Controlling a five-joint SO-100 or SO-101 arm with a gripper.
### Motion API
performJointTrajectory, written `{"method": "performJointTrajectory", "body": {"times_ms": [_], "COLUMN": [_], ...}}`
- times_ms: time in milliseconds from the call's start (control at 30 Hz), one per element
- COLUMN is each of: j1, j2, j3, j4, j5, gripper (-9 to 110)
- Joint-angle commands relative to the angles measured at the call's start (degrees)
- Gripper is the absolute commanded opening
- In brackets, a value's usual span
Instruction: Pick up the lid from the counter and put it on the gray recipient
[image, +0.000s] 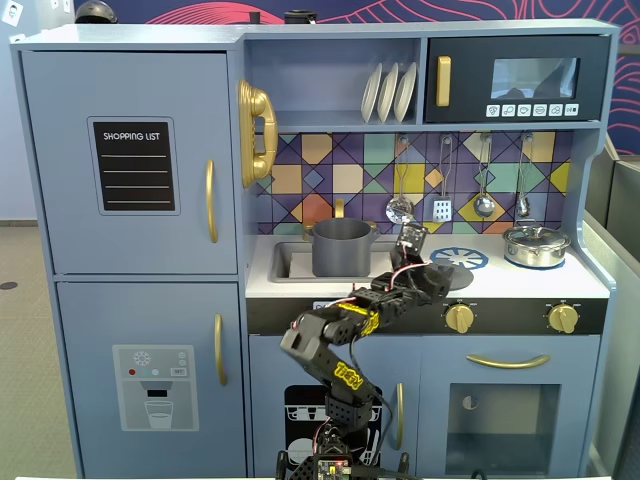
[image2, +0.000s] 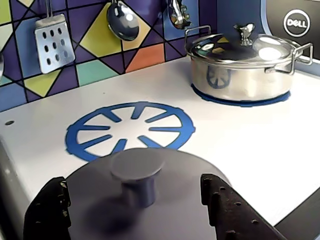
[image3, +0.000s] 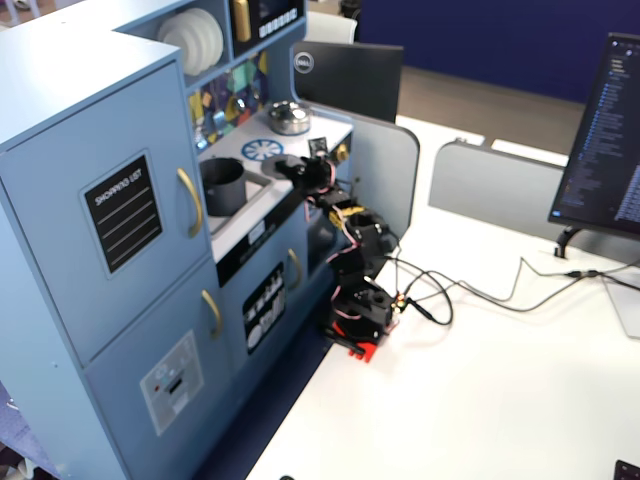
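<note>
The dark-gray lid (image2: 165, 200) lies flat on the white counter, just in front of the blue burner mark (image2: 130, 127). Its round knob (image2: 137, 167) stands up in the middle. In the wrist view my gripper (image2: 134, 197) is open low over the lid, one black finger on each side of the knob with a wide gap to it. In a fixed view the gripper (image: 432, 272) reaches over the counter's front edge, and only the lid's (image: 458, 281) edge shows beside it. The gray recipient (image: 341, 247) stands open in the sink to the left.
A shiny steel pot (image2: 240, 65) with its own lid sits on the right burner. A spatula (image2: 51, 42) and ladles hang on the tiled back wall. Gold stove knobs (image: 459, 317) line the counter's front, and the arm's base stands on the white table (image3: 480, 380).
</note>
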Motion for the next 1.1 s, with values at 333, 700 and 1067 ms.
{"method": "performJointTrajectory", "body": {"times_ms": [333,700,1067], "j1": [-1.23,-1.49,-2.29], "j2": [-11.51,-17.75,-21.45], "j3": [-10.63,-13.8,-15.56], "j4": [-6.24,-8.35,-8.53], "j5": [-2.11,-2.81,-4.13], "gripper": [25,24,0]}}
